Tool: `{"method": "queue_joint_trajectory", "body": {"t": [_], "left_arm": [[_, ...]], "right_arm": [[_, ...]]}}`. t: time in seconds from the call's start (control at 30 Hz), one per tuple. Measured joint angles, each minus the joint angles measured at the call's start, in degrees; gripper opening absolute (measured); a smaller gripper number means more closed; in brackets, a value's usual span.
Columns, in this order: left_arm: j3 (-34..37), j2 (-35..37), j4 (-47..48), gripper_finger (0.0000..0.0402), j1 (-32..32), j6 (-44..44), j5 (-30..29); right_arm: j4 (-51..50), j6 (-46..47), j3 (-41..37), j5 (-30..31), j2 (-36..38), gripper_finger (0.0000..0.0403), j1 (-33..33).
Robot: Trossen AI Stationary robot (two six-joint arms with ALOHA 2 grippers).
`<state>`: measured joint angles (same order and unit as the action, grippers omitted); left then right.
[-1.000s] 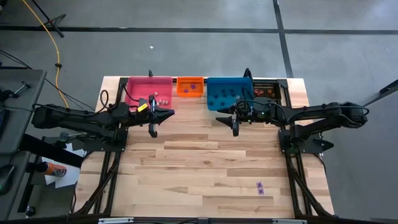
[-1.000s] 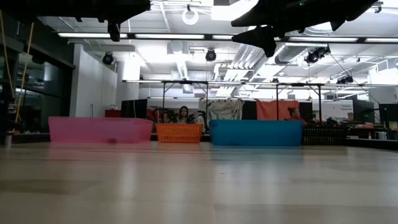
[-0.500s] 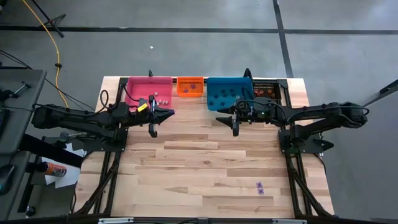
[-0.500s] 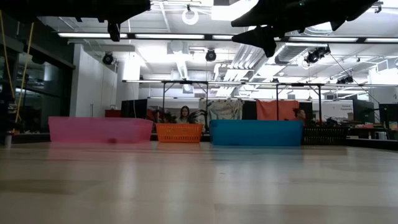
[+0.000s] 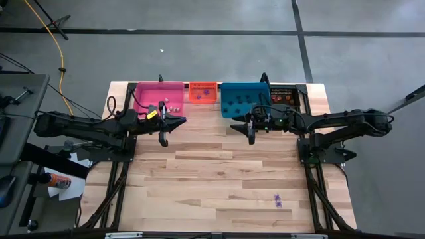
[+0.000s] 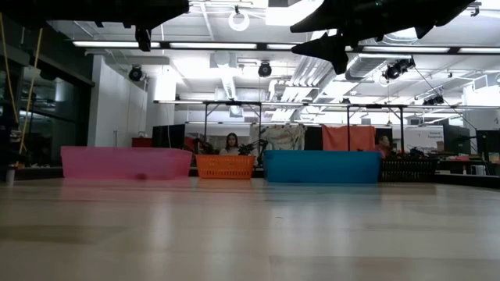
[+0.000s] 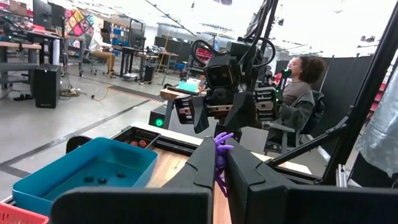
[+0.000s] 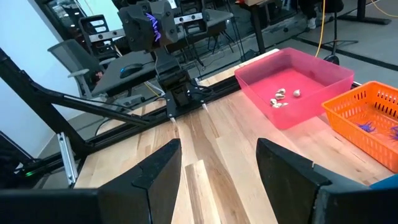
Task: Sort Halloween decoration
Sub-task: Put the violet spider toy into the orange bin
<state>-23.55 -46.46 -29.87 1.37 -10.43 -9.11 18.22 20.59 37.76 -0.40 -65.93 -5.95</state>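
A purple spidery trinket (image 7: 221, 144) of the Halloween decoration sticks out from the tips of my left gripper (image 7: 219, 160), which is shut on it. That gripper (image 5: 182, 121) hovers high over the table, just in front of the pink bin (image 5: 159, 97). Facing it, my right gripper (image 8: 214, 167) stands open with nothing between its fingers, in front of the blue bin (image 5: 244, 98). Two purple trinkets (image 5: 277, 200) lie on the table near its front right. My left gripper pinches the purple trinket's lower part (image 7: 220, 163) between its two fingers at their free ends. The fingers lie about level and point toward the table's right. The trinket's upper part (image 8: 151, 23) stands out past the tips, lifted well clear of the table.
Along the far edge stand the pink bin with pale trinkets (image 8: 283, 96), an orange basket (image 5: 203, 92) with purple ones, the blue bin with dark ones (image 7: 102, 179) and a black bin (image 5: 285, 97). Bare wood fills the middle and near table. People sit beyond the table.
My right gripper has stayed in place and open.
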Motion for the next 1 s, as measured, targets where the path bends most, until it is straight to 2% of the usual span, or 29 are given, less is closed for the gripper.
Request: {"method": "queue_joint_trajectory", "body": {"t": [0.7, 1.0], "left_arm": [[0.00, 0.00, 0.00, 0.0000, 0.08, -2.21, -0.07], [-0.40, -2.46, 0.41, 0.0000, 4.49, -4.95, -1.78]], "right_arm": [[0.00, -0.03, 0.00, 0.00, 0.00, 0.0203, -0.01], [0.00, 0.01, 0.00, 0.00, 0.00, 0.0203, -0.01]]}}
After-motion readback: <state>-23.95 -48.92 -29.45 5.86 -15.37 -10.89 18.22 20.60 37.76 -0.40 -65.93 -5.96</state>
